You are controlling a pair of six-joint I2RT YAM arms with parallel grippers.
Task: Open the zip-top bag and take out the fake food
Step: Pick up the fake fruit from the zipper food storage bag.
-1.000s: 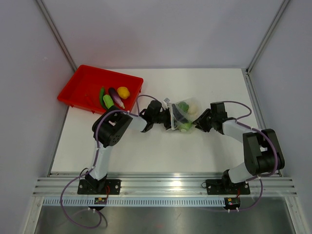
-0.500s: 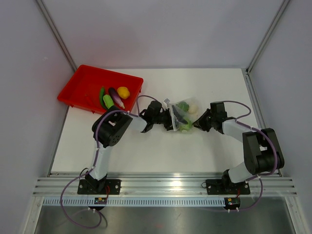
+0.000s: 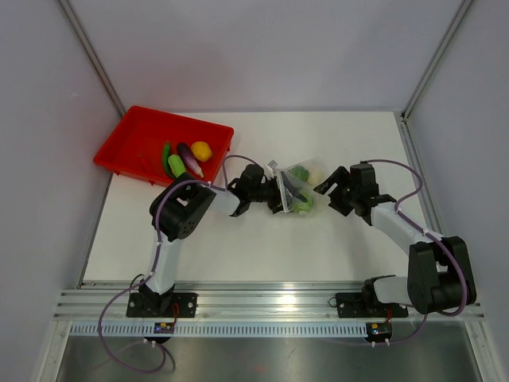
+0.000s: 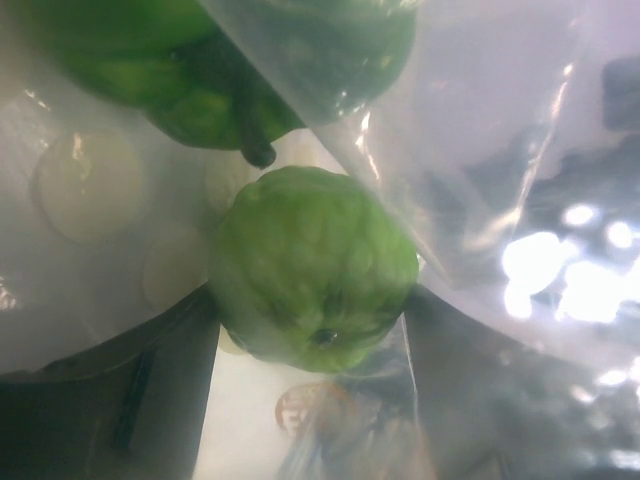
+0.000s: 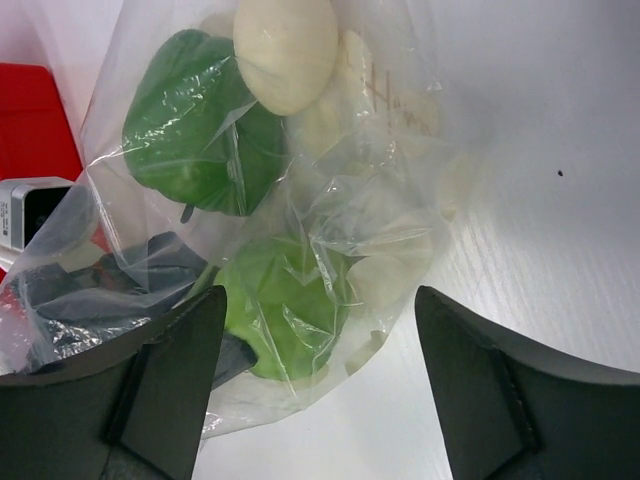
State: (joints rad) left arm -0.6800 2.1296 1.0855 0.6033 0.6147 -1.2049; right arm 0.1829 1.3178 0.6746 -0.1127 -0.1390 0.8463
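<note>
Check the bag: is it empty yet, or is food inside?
Not empty. Through the bag the right wrist view shows a green pepper, a second green piece and pale pieces inside.

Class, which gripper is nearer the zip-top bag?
Left. The left gripper is right against the left edge of the zip-top bag; the right gripper stands open, apart from its right side.

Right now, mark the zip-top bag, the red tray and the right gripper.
zip-top bag [image 5: 280,215]: right wrist view, middle film.
red tray [image 3: 137,143]: top external view, bare floor.
right gripper [image 3: 325,199]: top external view, between fingertips.
</note>
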